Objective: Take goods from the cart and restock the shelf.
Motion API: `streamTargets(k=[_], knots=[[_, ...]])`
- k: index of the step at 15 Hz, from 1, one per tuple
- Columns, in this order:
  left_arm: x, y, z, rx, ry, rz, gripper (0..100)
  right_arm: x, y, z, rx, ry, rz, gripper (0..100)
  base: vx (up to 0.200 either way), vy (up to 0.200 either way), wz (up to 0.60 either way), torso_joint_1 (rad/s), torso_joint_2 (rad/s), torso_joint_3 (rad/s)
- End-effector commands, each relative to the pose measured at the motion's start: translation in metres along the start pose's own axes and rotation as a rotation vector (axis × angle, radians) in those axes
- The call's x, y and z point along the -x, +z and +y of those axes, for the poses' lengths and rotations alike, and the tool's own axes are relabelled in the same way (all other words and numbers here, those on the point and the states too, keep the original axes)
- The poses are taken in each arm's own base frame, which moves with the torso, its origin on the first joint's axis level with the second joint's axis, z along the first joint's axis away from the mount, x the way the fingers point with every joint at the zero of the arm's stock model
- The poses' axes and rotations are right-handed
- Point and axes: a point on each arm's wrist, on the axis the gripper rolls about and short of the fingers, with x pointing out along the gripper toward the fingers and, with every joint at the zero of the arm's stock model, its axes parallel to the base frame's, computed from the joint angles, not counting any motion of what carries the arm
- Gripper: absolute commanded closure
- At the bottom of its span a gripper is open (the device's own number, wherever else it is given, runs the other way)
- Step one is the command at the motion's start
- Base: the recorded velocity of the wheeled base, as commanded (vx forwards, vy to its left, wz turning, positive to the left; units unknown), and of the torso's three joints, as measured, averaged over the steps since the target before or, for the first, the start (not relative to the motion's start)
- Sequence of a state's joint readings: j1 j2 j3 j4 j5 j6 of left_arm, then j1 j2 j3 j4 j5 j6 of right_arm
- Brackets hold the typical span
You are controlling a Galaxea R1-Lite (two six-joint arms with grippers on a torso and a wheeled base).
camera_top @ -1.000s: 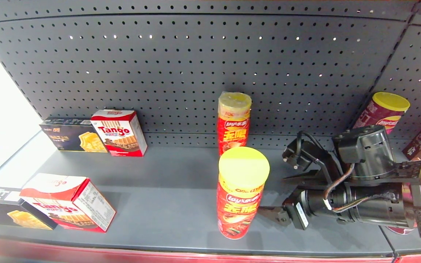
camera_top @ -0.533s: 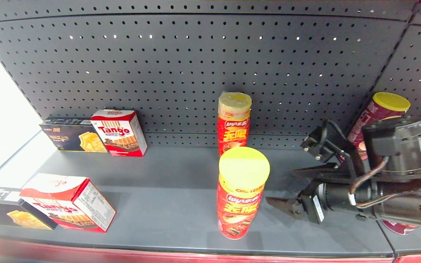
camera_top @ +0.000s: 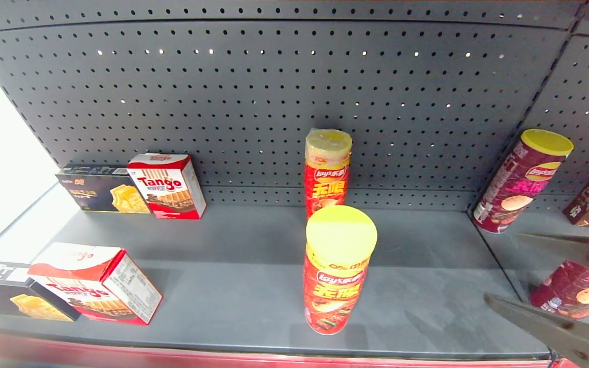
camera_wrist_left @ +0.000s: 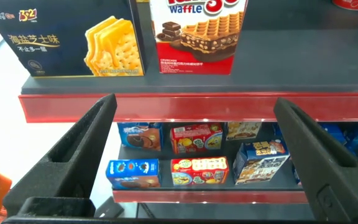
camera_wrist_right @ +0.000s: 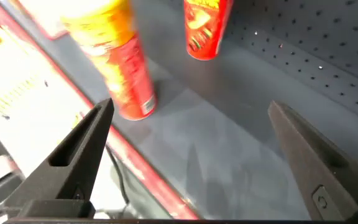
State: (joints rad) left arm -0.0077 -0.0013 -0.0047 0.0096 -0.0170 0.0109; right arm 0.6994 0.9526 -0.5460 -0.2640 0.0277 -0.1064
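The near can (camera_top: pixel 339 268) stands upright mid-front on the shelf (camera_top: pixel 223 286), before the far can (camera_top: pixel 327 171). That makes two red, so placing looks done. The right gripper (camera_top: pixel 503 266) hangs near right, wide and empty; the left gripper (camera_wrist_left: pixel 194 102) likewise. Next: back to the cart. Two maroon cans (camera_top: pixel 522 179) (camera_top: pixel 573 289) right — four boxes (camera_top: pixel 166 185) (camera_top: pixel 103 191) (camera_top: pixel 97 283) (camera_top: pixel 13 296) left.

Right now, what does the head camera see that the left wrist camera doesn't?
Only the head view: a tall red cardboard chip can with a yellow lid at the front, a second red chip can behind it, the pegboard wall, and the open right gripper. Only the left wrist view: the open left gripper and a lower shelf of blue and red boxes. Both: the black cracker box and the red-and-white wafer box at the front edge of the grey shelf.
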Motion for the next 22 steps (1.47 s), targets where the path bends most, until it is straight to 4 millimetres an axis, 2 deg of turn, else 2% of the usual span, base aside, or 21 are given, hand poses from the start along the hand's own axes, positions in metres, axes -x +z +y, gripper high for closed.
streamTargets(k=[1, 4, 6, 8, 11, 12, 13, 15, 17, 18, 20, 22], knots=[[0.0, 0.0, 0.0, 0.0, 0.0, 0.003, 0, 0.063, -0.047, 0.008, -0.009, 0.021, -0.111, 0, 0.0, 0.0, 0.0, 0.0, 0.0, 0.0], [0.0, 0.0, 0.0, 0.0, 0.0, 0.001, 0, 0.091, -0.112, 0.015, -0.067, 0.04, -0.132, 0, 0.0, 0.0, 0.0, 0.0, 0.0, 0.0], [0.0, 0.0, 0.0, 0.0, 0.0, 0.001, 0, 0.102, -0.142, 0.019, -0.085, 0.03, -0.163, 0, 0.0, 0.0, 0.0, 0.0, 0.0, 0.0], [0.0, 0.0, 0.0, 0.0, 0.0, 0.001, 0, 0.113, -0.164, 0.021, -0.091, 0.03, -0.1, 0, 0.0, 0.0, 0.0, 0.0, 0.0, 0.0], [0.0, 0.0, 0.0, -0.001, 0.0, 0.001, 0, 0.114, -0.162, 0.023, -0.107, -0.102, -0.056, 0, 0.0, 0.0, 0.0, 0.0, 0.0, 0.0], [0.0, 0.0, 0.0, -0.001, 0.003, -0.001, 0, 0.108, -0.16, 0.024, -0.146, -0.335, 0.026, 0, 0.0, 0.0, 0.0, 0.0, 0.0, 0.0], [0.0, 0.0, 0.0, 0.0, 0.003, -0.001, 0, 0.106, -0.159, 0.025, -0.17, -0.485, 0.052, 0, 0.0, 0.0, 0.0, 0.0, 0.0, 0.0], [0.0, 0.0, 0.0, 0.003, 0.009, -0.002, 0, 0.109, -0.16, 0.032, -0.169, -0.654, -0.013, 0, 0.0, 0.0, 0.0, 0.0, 0.0, 0.0], [0.0, 0.0, 0.0, 0.003, 0.009, 0.0, 0, 0.113, -0.162, 0.038, -0.131, -0.648, -0.104, 0, 0.0, 0.0, 0.0, 0.0, 0.0, 0.0], [0.0, 0.0, 0.0, 0.002, 0.008, 0.0, 0, 0.113, -0.161, 0.038, -0.126, -0.652, -0.111, 0, 0.0, 0.0, 0.0, 0.0, 0.0, 0.0], [0.0, 0.0, 0.0, 0.003, 0.011, 0.0, 0, 0.112, -0.169, 0.034, -0.17, -0.767, -0.101, 0, 0.0, 0.0, 0.0, 0.0, 0.0, 0.0], [0.0, 0.0, 0.0, 0.003, 0.011, 0.0, 0, 0.112, -0.169, 0.035, -0.163, -0.756, -0.095, 0, 0.0, 0.0, 0.0, 0.0, 0.0, 0.0]])
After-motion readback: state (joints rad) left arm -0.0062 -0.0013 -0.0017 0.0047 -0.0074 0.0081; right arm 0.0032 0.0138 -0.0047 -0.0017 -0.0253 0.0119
